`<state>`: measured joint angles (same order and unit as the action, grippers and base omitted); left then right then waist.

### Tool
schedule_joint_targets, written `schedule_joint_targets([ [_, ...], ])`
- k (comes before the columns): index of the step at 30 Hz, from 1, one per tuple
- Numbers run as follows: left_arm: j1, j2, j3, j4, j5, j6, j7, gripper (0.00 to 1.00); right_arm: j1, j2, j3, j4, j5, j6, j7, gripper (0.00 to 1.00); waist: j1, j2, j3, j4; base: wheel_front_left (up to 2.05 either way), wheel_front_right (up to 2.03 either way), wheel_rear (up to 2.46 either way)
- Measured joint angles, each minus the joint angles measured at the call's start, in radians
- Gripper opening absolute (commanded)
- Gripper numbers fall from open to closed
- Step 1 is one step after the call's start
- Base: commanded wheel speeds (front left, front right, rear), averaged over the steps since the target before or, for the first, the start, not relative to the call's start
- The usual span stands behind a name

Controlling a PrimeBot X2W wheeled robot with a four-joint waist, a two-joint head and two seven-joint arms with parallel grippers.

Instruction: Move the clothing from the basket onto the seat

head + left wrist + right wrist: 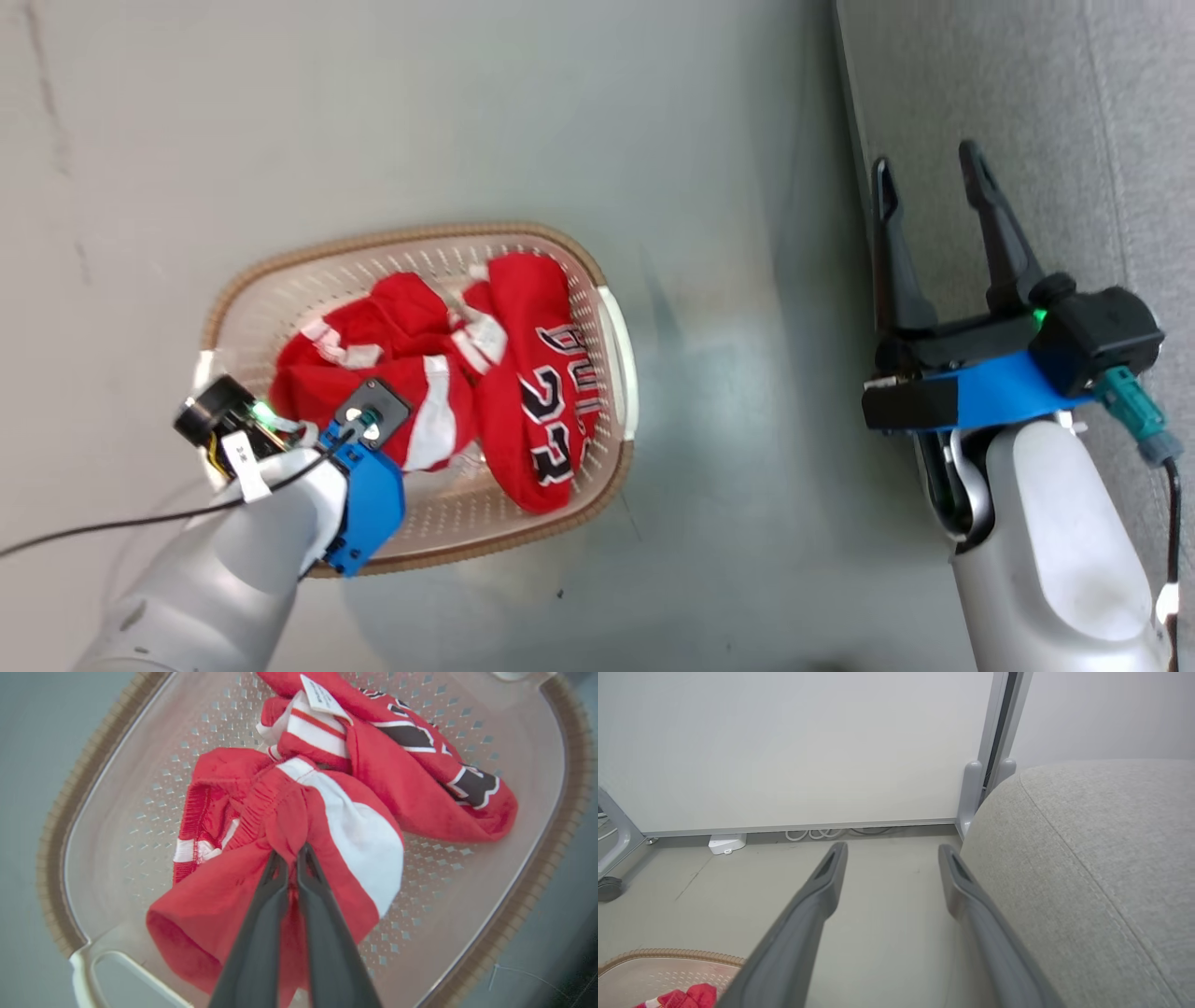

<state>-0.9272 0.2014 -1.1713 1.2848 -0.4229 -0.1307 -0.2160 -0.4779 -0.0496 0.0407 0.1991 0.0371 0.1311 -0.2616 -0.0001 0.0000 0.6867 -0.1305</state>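
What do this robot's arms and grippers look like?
The left arm and right arm are pale grey with blue wrist brackets, green lights. The left gripper and right gripper each have two long dark fingers. A thin black cable leaves the left wrist; teal plug on the right.

Lighting was bright, even and diffuse in every view. The grey floor (719,355) carried a pale sheen beside the basket (420,231) and a soft shadow along the seat (1074,93). In the left wrist view the basket rim bowed from lens distortion. The fingers (259,952) of the left gripper (293,851) were blurred near the lens, while the clothing (224,905) was sharp.
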Motion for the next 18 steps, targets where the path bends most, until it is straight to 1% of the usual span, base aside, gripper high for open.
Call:
schedule_joint_targets([
  [5,0.037,-0.025,0.009,-0.022,-0.031,0.0,-0.03,0.0,0.031,-0.004,-0.002,0.02,-0.002,0.0,0.0,1.0,0.0,0.0,-0.08,0.028,0.0,0.0,0.0],
  [11,0.069,-0.038,0.03,-0.073,-0.062,0.0,-0.043,0.0,0.07,-0.014,-0.004,0.038,-0.002,0.0,0.0,1.0,-0.0001,0.0,-0.174,0.059,0.0,0.0,0.0],
  [15,0.089,-0.036,0.066,-0.156,-0.074,0.009,-0.046,0.0,0.094,-0.021,-0.006,0.049,-0.002,0.0,0.0,1.0,-0.0001,0.0,-0.234,0.078,0.0,0.0,0.0],
  [18,0.121,-0.024,0.096,-0.221,-0.076,0.02,-0.046,0.0,0.119,-0.022,-0.007,0.058,-0.002,0.0,0.0,1.0,0.0,0.0,-0.28,0.09,0.0,0.0,0.0],
])
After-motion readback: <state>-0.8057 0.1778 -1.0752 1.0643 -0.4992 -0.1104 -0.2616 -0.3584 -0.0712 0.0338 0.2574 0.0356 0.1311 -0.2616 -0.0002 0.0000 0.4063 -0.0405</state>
